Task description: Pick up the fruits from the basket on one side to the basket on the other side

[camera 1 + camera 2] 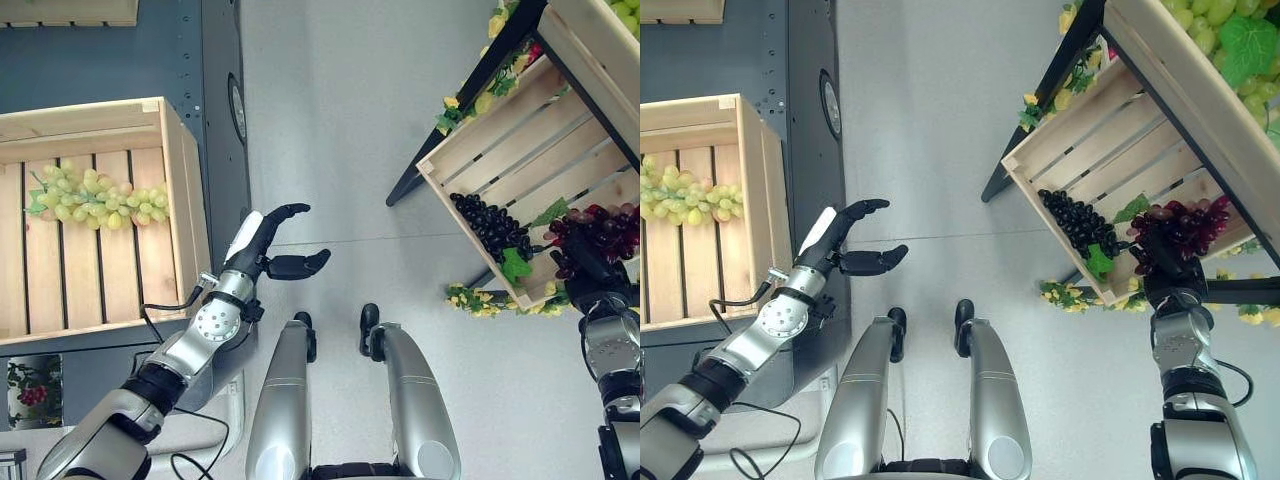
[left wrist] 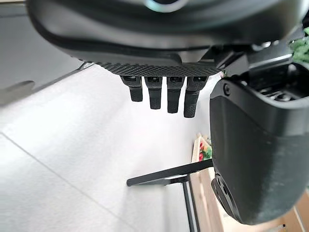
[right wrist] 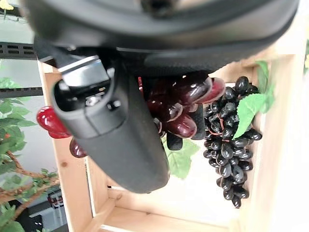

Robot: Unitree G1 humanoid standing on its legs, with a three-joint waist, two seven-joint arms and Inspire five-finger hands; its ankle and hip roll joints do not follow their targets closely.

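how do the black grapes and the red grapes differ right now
The black grapes lie loose on the slats of the right crate; the red grapes lie beside them with the right robot hand closed on them. The black grapes are near-black and small-berried; the red grapes are glossy dark red with bigger berries. Both are bunches in that same crate.

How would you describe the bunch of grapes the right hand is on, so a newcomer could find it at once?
Look at the tilted wooden crate on the robot's right. Two bunches lie at its lower end; the right hand is on the dark red grapes. Its neighbour, the black grapes, is darker, with smaller berries, and lies untouched.
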